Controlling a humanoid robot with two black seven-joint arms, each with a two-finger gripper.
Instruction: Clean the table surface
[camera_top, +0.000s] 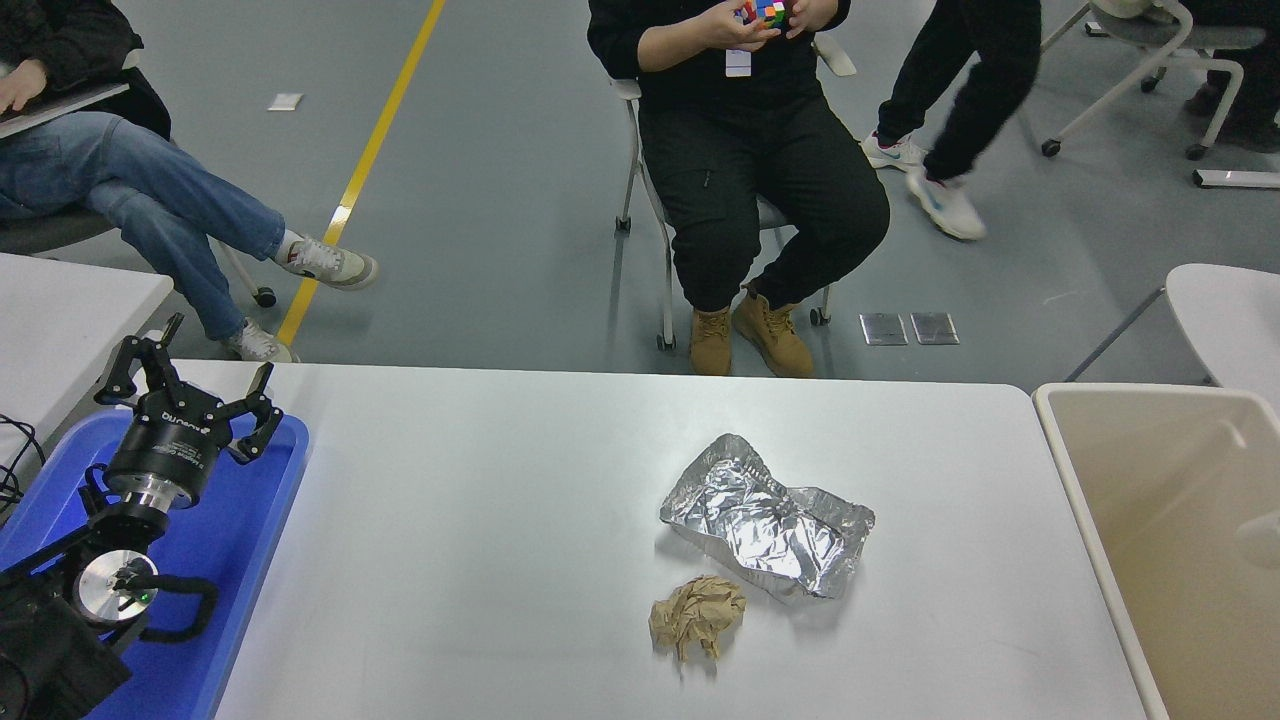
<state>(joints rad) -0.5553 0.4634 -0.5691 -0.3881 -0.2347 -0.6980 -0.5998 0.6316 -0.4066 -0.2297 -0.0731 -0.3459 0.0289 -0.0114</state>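
The white table surface (480, 520) fills the lower half of the head view. A crumpled sheet of silver foil (768, 517) lies on it right of centre. A crumpled ball of brown paper (697, 617) lies just in front of the foil, touching nothing else. My left gripper (190, 385) is parked at the lower left over a blue tray, fingers spread open and empty. My right arm is out of view.
A blue plastic tray (250, 540) sits at the table's left end. A beige bin (1180, 540) stands off the right end. A seated person (760, 150) is behind the far edge, another (130, 190) at the far left, and one walks past (950, 110).
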